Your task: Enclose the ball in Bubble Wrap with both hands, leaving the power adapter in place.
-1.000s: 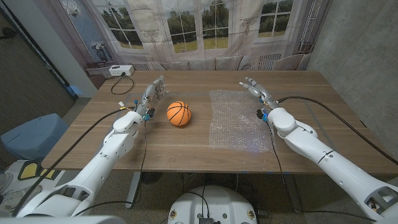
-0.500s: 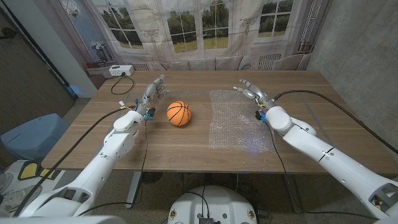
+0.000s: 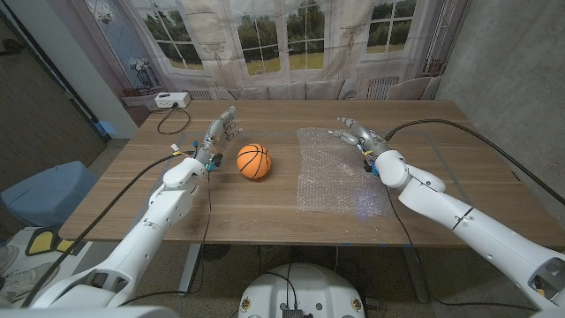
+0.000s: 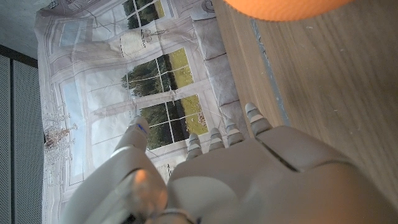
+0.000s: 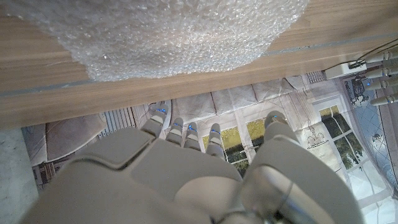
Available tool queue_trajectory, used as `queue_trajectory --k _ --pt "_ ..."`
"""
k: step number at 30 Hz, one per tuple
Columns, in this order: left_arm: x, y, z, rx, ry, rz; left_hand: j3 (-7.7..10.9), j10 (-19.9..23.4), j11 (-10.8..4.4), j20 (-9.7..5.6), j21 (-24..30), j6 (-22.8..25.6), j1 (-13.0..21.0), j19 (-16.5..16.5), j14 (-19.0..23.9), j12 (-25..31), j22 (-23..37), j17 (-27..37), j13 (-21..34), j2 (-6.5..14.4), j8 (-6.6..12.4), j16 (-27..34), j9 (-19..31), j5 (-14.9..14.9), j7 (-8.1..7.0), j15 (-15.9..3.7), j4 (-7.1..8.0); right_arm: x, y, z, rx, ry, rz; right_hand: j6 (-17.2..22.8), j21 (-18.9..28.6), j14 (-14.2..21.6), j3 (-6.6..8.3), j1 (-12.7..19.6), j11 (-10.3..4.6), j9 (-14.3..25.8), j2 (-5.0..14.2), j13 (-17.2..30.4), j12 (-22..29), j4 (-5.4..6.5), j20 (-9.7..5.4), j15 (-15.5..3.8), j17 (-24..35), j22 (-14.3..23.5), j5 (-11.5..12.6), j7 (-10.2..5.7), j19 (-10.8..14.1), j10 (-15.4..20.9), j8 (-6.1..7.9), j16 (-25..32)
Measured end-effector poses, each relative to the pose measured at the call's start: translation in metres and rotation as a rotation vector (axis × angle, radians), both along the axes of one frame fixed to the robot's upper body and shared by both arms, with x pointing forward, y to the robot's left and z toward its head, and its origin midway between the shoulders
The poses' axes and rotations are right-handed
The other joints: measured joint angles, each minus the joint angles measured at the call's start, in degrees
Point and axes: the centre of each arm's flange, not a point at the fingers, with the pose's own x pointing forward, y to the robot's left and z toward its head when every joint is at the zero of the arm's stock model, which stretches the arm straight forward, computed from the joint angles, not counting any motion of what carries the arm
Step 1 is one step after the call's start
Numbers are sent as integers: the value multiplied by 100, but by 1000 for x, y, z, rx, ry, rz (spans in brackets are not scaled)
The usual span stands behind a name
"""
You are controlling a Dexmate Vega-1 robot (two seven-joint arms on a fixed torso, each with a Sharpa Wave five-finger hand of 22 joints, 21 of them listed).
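Wooden table [image 3: 265, 208], long planks, pale brown. Both white arms come in over its near edge, each trailing a black cable.

Near-right part of the table: a clear sheet of bubble wrap [image 3: 340, 168], lying flat, its near edge toward the robot and its far edge reaching past the middle of the table. The right wrist view shows the sheet's bubbled surface [image 5: 168, 37] against the wood.

Left of the sheet and apart from it: the orange basketball-patterned ball [image 3: 253, 161], sitting on bare wood, black seams visible. A slice of its orange surface [image 4: 280, 7] shows in the left wrist view.

Left hand [image 3: 218, 132]: just left of the ball, not touching it, fingers spread and pointing away from the robot, holding nothing (released). Its palm is clear of the wood.

Right hand [image 3: 355, 133]: over the sheet's far right corner, fingers apart and slightly curved toward the middle of the table, nothing gripped. No contact with the wrap.

On the far-left corner of the table: a small white box-shaped device [image 3: 168, 100] with a black cord (too small to identify). Behind all that, a printed backdrop of windows and curtains [image 3: 265, 40].
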Motion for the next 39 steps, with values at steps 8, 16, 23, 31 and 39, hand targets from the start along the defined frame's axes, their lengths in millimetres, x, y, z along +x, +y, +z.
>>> queue_trajectory --k 8,16,23,31,39 --pt "-4 -5 -2 2 0 -4 22 0 0 0 0 0 -31 0 -1 0 0 0 0 31 0 0 -24 0 0 -1 21 -7 1 -5 -65 -10 -96 -26 29 61 -48 -51 -122 0 -52 0 0 -1 39 -17 -7 0 0 -85 98 -2 0 44" --pt "-10 -11 -6 13 1 -15 22 0 0 0 0 0 -31 0 -1 0 -1 0 -1 31 0 0 -24 0 0 -1 21 -11 -3 -13 -127 18 -154 -307 -2 -75 -71 -67 -216 0 -67 -1 -50 -24 205 -23 -7 0 0 -251 -69 -240 -91 5" --pt "-14 -13 -9 18 5 -17 21 0 0 0 0 0 -31 -1 19 0 -1 -1 -1 31 21 0 -23 0 1 18 21 -17 -1 -18 -151 31 -156 -640 -24 -178 -94 -66 -209 -1 -68 -1 -91 -48 237 14 -7 0 0 -263 -101 -428 -136 5" --pt "-24 -13 -12 28 2 -20 32 0 0 0 0 0 -61 -1 18 0 -1 0 -1 61 22 0 -23 0 1 18 32 -20 -2 -30 -191 69 -175 -691 -24 -209 -111 -42 -160 -1 -91 -1 -91 -65 237 45 -34 -1 0 -274 -101 -537 -136 5" --pt "-31 -10 -14 35 -2 -20 37 0 0 0 0 0 -61 -1 18 0 -1 -1 -1 61 22 0 -22 0 1 18 37 -20 0 -39 -217 96 -184 -687 -24 -244 -120 -18 -126 -1 -115 -1 -91 -74 237 80 -34 -1 0 -277 -101 -571 -90 5"
